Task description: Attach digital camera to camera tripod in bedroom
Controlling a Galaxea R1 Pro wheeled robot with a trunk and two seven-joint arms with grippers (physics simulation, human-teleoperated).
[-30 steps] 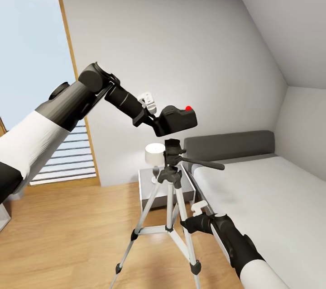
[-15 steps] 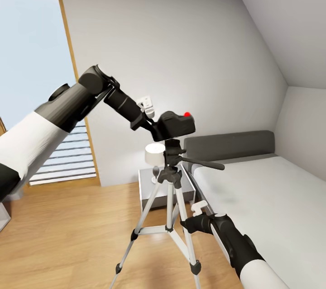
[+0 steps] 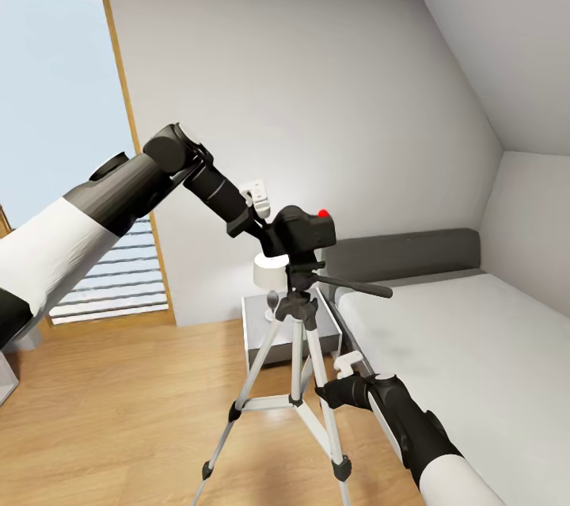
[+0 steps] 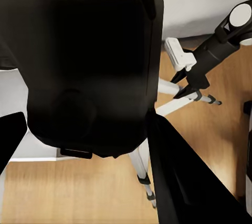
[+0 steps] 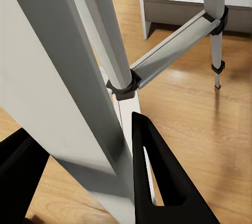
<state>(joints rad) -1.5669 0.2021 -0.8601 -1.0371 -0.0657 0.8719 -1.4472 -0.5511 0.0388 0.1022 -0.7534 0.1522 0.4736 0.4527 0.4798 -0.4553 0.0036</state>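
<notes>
The black digital camera (image 3: 305, 230), red button on top, sits in my left gripper (image 3: 283, 235), which is shut on it. Its underside rests at or just above the black head (image 3: 303, 272) of the camera tripod (image 3: 294, 332); contact is hard to tell. The long pan handle (image 3: 360, 287) points right toward the bed. In the left wrist view the camera (image 4: 89, 61) hangs dark between the fingers (image 4: 178, 176). Low down, my right gripper (image 3: 331, 393) is shut around a silver tripod leg (image 5: 79, 92), which fills the gap between its black fingers (image 5: 157, 182).
The grey-framed white bed (image 3: 443, 332) lies just right of the tripod. Behind it stands a grey nightstand (image 3: 257, 328) with a small white lamp (image 3: 271, 268). The tall wood-framed window (image 3: 55, 94) is at the left, with light wood floor (image 3: 119, 411) in front.
My left arm has lowered the camera and shifted it slightly left, from clear above the tripod head to right on top of it. The right arm has stayed still.
</notes>
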